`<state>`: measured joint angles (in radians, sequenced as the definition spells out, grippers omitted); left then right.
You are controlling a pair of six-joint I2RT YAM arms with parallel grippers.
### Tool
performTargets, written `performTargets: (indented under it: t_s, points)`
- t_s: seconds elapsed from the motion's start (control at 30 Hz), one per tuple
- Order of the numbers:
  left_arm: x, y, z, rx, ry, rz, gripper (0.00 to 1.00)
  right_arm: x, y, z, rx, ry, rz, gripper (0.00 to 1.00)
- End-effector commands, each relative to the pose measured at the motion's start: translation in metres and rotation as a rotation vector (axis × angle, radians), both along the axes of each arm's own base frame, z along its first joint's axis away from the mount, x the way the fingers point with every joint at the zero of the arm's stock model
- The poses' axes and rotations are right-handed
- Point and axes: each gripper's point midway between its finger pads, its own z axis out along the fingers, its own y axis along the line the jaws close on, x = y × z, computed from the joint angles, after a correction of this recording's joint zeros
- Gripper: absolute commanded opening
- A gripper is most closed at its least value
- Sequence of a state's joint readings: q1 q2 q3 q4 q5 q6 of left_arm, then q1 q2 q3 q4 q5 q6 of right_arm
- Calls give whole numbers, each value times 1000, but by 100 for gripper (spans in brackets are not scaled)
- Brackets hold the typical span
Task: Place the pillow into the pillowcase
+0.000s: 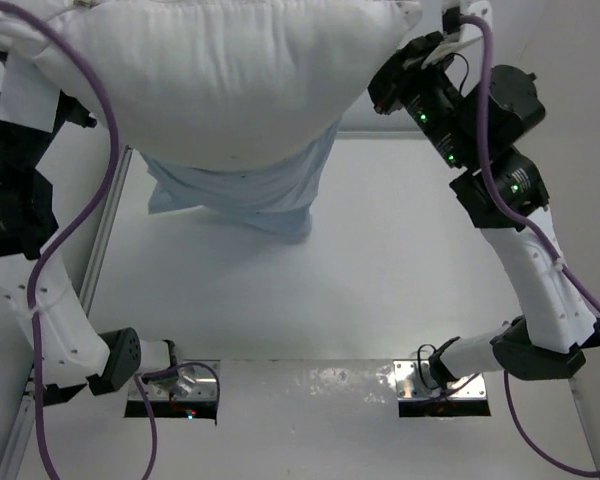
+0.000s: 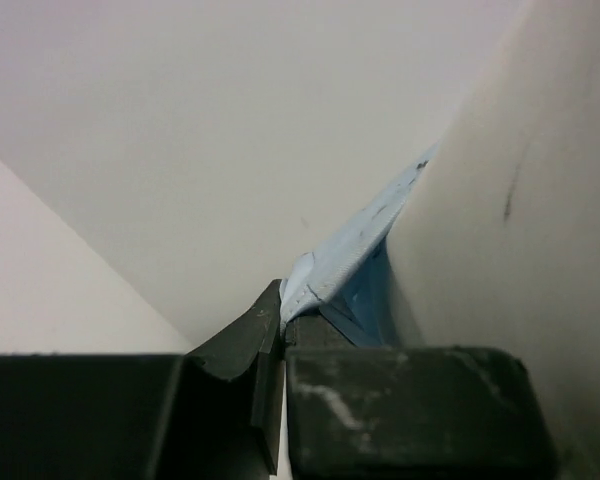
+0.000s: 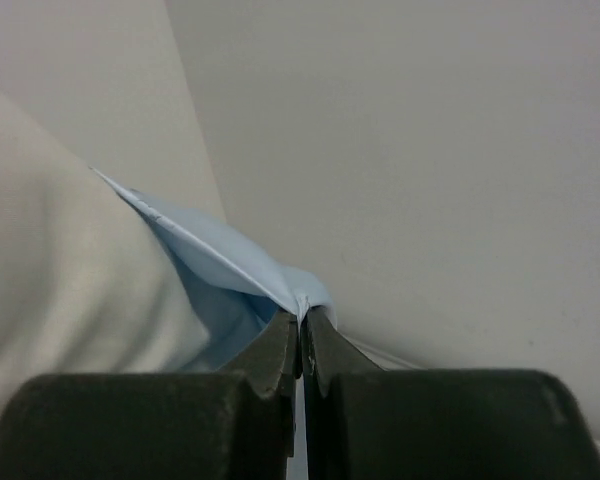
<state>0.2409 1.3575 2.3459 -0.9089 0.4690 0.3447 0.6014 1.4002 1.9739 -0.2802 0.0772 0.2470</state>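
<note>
My left end effector [image 2: 283,325] and right end effector [image 3: 302,325] pinch the thin light-blue fabric pillowcase [image 1: 250,190]; the plump white pillow [image 1: 230,70] could drag it loose.

The white-and-black left arm [image 1: 50,300] and right arm [image 1: 540,285] both rise from their bases and reach far forward, wrists held high. The left pincer [image 2: 282,316] has its dark fingers pressed together on an edge of the thin light blue fabric pillowcase [image 2: 352,252]. The right pincer [image 3: 302,322] pinches another edge likewise.
</note>
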Motion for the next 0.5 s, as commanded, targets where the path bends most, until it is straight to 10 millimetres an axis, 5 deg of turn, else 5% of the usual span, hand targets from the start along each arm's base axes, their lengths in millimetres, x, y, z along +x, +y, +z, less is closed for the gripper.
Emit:
performTargets:
  t_s: [0.0, 0.03, 0.07, 0.1, 0.13, 0.17, 0.2, 0.23, 0.27, 0.3, 0.37, 0.4, 0.43, 0.47]
  points:
    - [11, 24, 21, -82, -87, 122, 0, 1, -22, 6, 22, 24, -81, 0]
    - [19, 19, 5, -103, -46, 86, 0, 5, -20, -34, -12, 86, -89, 0]
    - [50, 13, -58, -164, 128, 18, 0, 14, -22, -43, 8, 69, -123, 0]
    - [63, 12, -85, -195, 199, 0, 0, 26, -23, -69, -24, 108, -163, 0]
    - [89, 18, -134, -243, 352, 2, 0, 32, -26, -69, -47, 113, -195, 0]
    - [110, 28, -171, -281, 518, 32, 0, 38, -22, -46, -84, 125, -190, 0]
    - [100, 25, -115, -237, 374, 20, 0, 54, -6, -93, -181, 242, -166, 0]
    - [120, 33, -134, -270, 480, 29, 0, 54, -5, -70, -170, 220, -156, 0]
    - [90, 27, -34, -217, 188, 22, 0, 24, -21, 16, -50, 69, -142, 0]
    - [85, 33, 5, -180, 37, 55, 0, 16, -22, 45, 0, 3, -126, 0]
    - [55, 32, 7, -168, -30, 91, 0, -5, -33, 77, 90, -99, -110, 0]
    - [-5, 21, 62, -118, -300, 100, 0, -51, -66, 99, 153, -181, -121, 0]
    - [32, 29, -9, -155, -140, 106, 0, -15, -48, 33, 105, -109, -146, 0]
    - [39, 27, -31, -154, -75, 88, 0, -14, -53, 9, 94, -82, -173, 0]
